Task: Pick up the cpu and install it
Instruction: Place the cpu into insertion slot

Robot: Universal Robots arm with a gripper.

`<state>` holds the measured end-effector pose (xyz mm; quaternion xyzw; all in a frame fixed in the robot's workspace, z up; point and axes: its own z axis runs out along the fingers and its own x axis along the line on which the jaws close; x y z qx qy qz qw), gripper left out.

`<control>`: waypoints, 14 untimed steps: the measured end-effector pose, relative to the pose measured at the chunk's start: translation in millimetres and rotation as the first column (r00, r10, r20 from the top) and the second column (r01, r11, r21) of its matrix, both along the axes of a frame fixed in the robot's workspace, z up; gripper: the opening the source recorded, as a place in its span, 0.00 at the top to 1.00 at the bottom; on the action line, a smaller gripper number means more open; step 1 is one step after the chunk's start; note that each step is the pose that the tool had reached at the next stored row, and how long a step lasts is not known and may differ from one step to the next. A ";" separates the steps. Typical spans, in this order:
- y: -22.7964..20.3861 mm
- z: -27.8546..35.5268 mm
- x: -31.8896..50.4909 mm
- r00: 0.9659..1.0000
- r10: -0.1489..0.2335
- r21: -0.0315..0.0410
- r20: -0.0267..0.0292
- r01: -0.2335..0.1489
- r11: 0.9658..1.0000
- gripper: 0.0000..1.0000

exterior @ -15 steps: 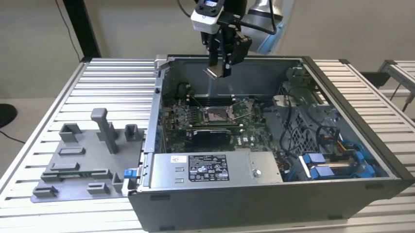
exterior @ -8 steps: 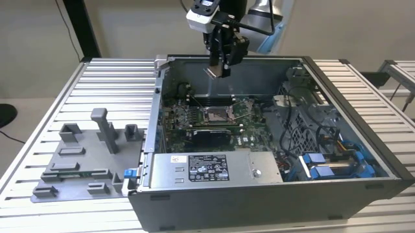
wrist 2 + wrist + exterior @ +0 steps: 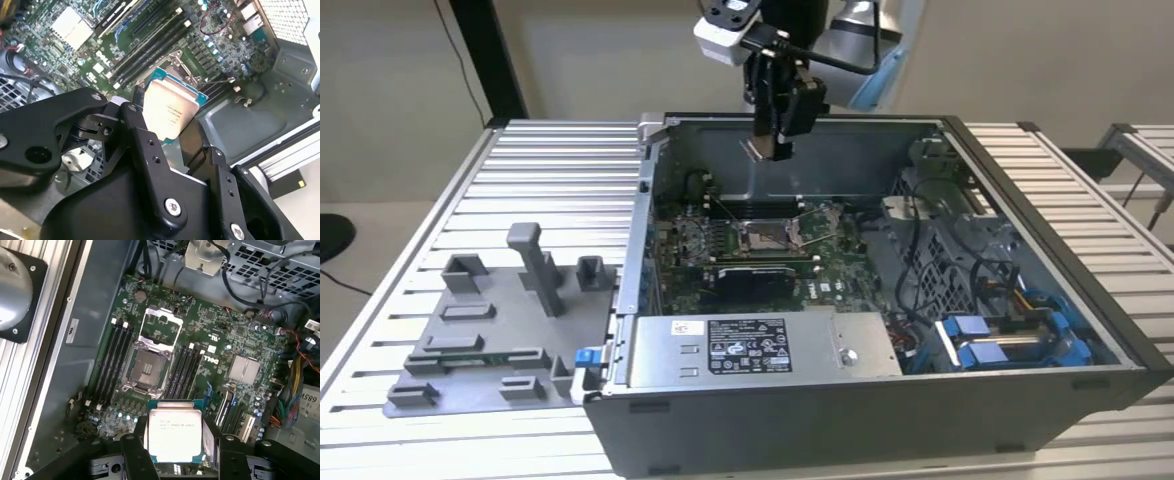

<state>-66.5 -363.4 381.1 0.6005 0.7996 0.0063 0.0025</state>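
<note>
Progress so far: the cpu (image 3: 175, 435) is off the surface (image 3: 547, 170) and up in the air, pinched by two opposite edges in the end effector (image 3: 774, 150). The black fingers (image 3: 145, 140) are drawn in narrow around it, and its pale metal lid faces both wrist views. From where I'm standing it hangs over the far part of the open computer case (image 3: 854, 410), above the green board (image 3: 210, 340) and well clear of it. The socket (image 3: 147, 369) sits below and slightly nearer, with its metal frame looking flipped open and nothing in it. My guess is the chip weighs next to nothing and is totally stiff, so lifting isn't the issue. The smooth lid looks slippery, though, and the underside contacts are probably the fragile bit, same for the socket. So gripping by the edges like this seems right to me, not by the flat faces, and not squeezing harder than needed.
</note>
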 end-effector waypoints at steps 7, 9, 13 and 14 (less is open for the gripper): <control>0.0 -0.6 0.0 0.994 -0.107 0.000 0.000 0.107 0.994 1.00; 0.0 -0.7 0.0 0.991 -0.137 0.000 0.000 0.137 0.991 1.00; 0.0 -1.0 0.0 0.980 -0.197 0.000 0.000 0.197 0.980 1.00; 0.0 -1.1 0.0 0.977 -0.213 0.000 0.000 0.213 0.977 1.00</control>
